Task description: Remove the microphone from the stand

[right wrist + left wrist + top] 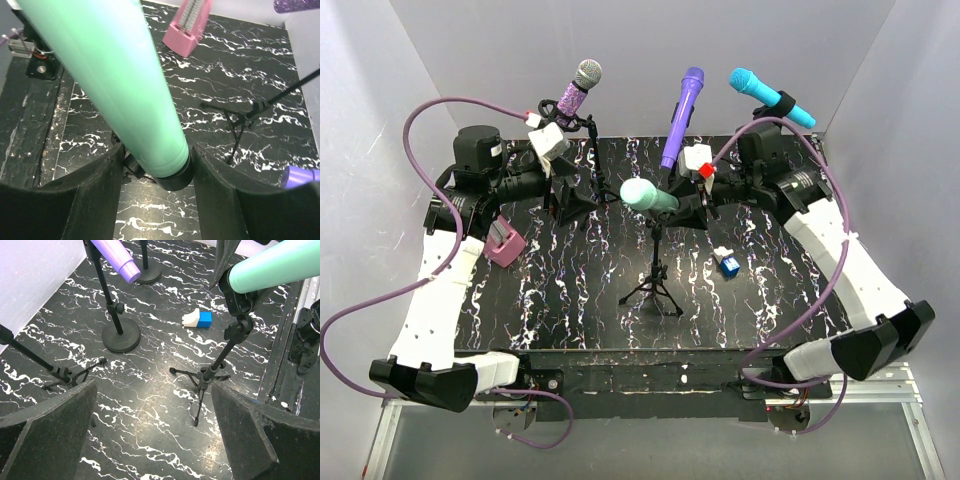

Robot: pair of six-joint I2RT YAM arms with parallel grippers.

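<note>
A mint-green microphone [648,196] [272,267] [115,75] lies tilted in the black clip of a small tripod stand [655,285] [220,365] at the middle of the marbled table. My right gripper [682,205] [156,155] straddles its lower end from the right. One finger presses the black end cap and the other sits against the clip side, so it is shut on the microphone. To the left of the stand my left gripper [578,205] [154,387] hangs wide open with only table between its fingers.
Three other microphones stand on stands at the back: a glittery purple one [575,92], a plain purple one [682,115] and a blue one [770,97]. A pink metronome [503,240] [190,25] sits at the left. A blue-and-white block [726,262] [197,319] lies right of the tripod.
</note>
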